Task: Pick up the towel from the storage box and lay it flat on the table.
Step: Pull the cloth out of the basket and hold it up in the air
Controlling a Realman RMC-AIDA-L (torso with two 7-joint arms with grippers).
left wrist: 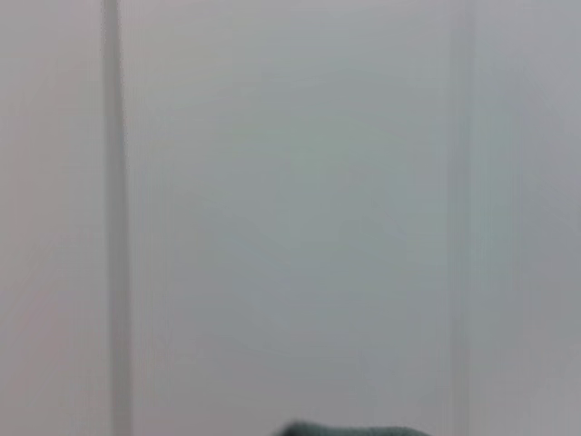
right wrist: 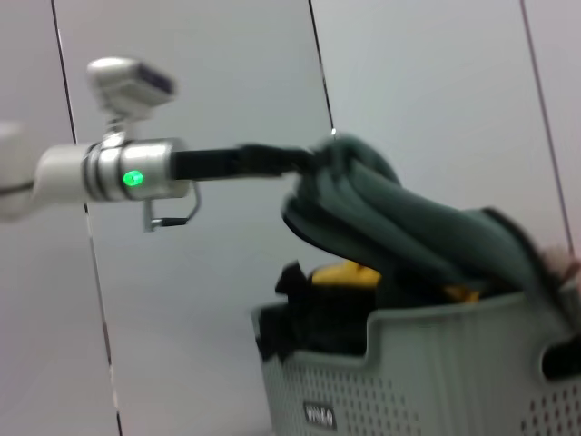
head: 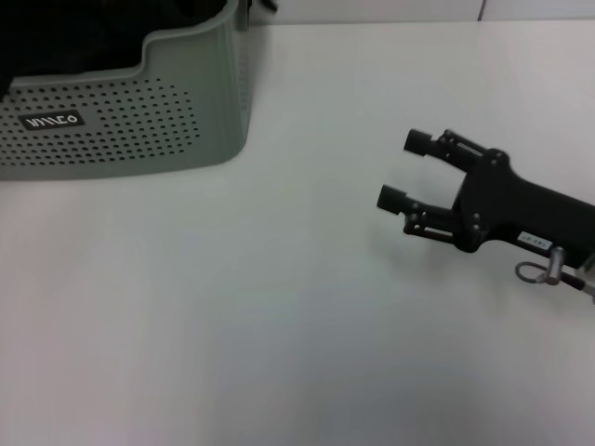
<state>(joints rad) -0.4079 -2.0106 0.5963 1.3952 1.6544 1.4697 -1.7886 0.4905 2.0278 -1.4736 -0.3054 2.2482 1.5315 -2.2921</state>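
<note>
In the right wrist view the dark teal towel is raised in a bunched fold above the pale green storage box, its lower end trailing into the box. My left gripper is shut on the towel's top edge, high over the box. The left wrist view catches only a sliver of the towel against the wall. In the head view the storage box stands at the far left of the white table. My right gripper hovers open and empty at the right, low over the table.
Black fabric and something yellow lie inside the box under the towel. A black label marks the box's front wall. Panelled grey wall stands behind the box.
</note>
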